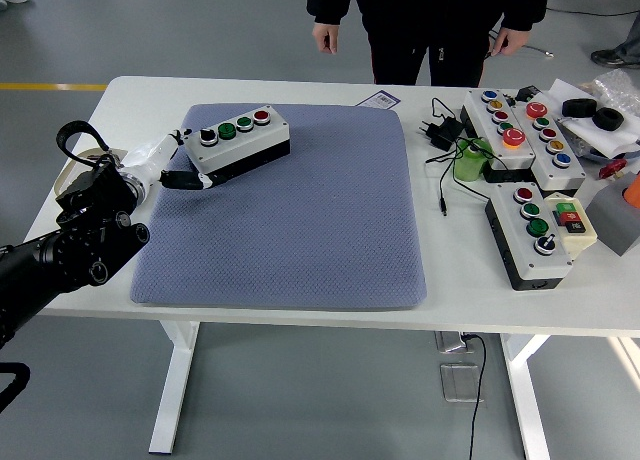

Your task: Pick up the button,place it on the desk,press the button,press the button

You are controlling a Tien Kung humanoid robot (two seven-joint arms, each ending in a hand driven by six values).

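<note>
A white button box [241,140] with a black, two green and a red button lies on the grey-blue mat [300,220], at its far left corner. My left hand [178,170] comes in from the left, and its fingers [186,179] lie relaxed against the box's left end without closing round it. The box rests flat on the mat. My right arm is out of view.
Three more long button boxes [520,128] [540,230] lie at the table's right side, with a green object [470,160], a black plug and cable [441,132] and black rolls [590,110]. A person stands at the far side, hands [325,38] hanging down.
</note>
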